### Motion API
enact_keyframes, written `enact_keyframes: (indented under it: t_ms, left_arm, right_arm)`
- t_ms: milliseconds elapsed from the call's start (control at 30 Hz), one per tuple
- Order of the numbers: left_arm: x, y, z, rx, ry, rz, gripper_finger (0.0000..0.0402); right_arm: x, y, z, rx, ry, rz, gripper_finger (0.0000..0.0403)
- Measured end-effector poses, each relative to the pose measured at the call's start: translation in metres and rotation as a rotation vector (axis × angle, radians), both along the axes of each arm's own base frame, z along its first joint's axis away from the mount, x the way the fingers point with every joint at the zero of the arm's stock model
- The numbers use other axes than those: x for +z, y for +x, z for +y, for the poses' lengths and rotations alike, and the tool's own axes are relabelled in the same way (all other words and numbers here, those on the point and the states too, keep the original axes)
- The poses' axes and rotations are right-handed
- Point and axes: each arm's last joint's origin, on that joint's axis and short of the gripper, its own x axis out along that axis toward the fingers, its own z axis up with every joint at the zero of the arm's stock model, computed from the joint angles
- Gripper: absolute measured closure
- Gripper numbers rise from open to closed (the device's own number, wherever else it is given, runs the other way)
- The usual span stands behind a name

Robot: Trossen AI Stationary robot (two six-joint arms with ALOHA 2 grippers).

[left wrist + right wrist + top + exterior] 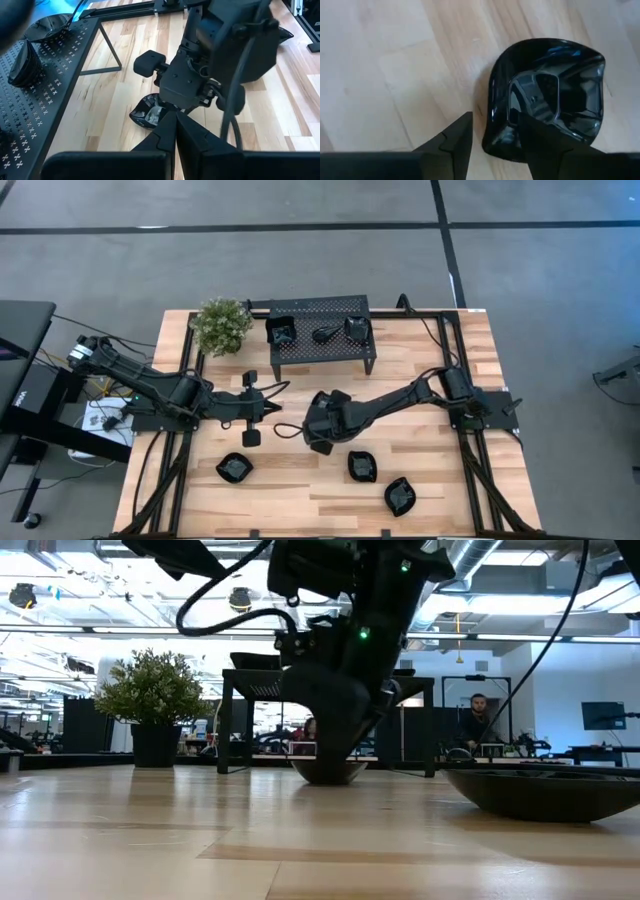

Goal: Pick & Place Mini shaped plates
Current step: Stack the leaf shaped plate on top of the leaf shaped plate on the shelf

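At mid-table the right gripper (492,142) straddles a squarish mini plate's (547,95) rim, fingers spread, nothing clamped; close squarely on the rim before lifting; the left gripper (262,408) waits nearby, fingers shut.

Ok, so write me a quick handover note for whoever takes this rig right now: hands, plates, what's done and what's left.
Left hand: shut, empty, waiting above the table beside the right hand.
Right hand: low over a squarish plate at mid-table, open, one finger outside the rim and one over the dish. The plate sits on the wood, not lifted.
Done: plates in three spots on the perforated stand, at and.
Left: this plate, plus three loose plates on the table's near side, at and.
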Motion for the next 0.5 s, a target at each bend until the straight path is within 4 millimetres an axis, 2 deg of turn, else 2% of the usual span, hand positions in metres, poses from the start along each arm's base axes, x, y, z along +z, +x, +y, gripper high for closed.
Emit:
enact_keyframes:
  t_ms: [167,300,500]
  left_arm:
    - [0.000,0.000,0.000,0.000,0.000,0.000,0.0389]
    - [0.000,0.000,0.000,0.000,-0.001,-0.001,0.0389]
    - [0.000,0.000,0.000,0.000,-0.001,-0.003,0.0389]
  right_arm:
    - [-0.009,-0.004,-0.011,-0.012,0.052,0.043,0.0267]
    - [-0.010,-0.005,-0.018,0.022,0.020,0.067,0.0288]
    - [-0.008,-0.008,-0.023,0.125,-0.029,0.134,0.0385]
